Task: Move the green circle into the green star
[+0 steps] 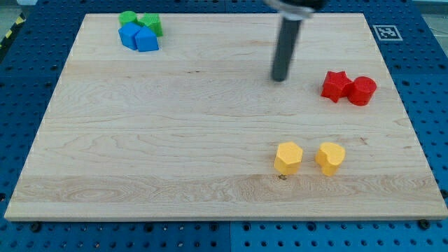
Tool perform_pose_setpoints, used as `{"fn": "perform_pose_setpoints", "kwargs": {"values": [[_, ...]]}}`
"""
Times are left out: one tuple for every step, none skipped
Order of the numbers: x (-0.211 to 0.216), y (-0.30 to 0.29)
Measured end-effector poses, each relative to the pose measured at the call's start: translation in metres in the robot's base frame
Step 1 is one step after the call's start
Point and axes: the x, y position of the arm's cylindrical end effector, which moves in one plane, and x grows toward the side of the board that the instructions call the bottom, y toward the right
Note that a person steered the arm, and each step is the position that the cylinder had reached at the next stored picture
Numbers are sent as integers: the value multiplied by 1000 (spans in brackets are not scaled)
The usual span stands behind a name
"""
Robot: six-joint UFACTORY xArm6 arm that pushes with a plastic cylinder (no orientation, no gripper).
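A small black-and-white square marker (386,32) is sitting at the top right corner of the pale wooden board (175,140); it has no words. My tip (280,78), the end of a dark round rod, is touching no block and holding nothing. It is pointing down just left of the red star block (336,85) and red round block (362,91). Far off at the top left, two green blocks (140,21) are huddling with two blue blocks (138,37); I cannot tell circle from star.

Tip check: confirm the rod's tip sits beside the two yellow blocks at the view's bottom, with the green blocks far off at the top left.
Wrong on one point: the camera view shows my tip left of the red blocks, well above the yellow blocks. The green blocks are indeed at the top left.
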Motion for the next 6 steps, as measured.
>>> {"fn": "perform_pose_setpoints", "kwargs": {"values": [[0, -103], [-1, -220], [-19, -329], [-31, -356], [-38, -357], [-69, -357]]}}
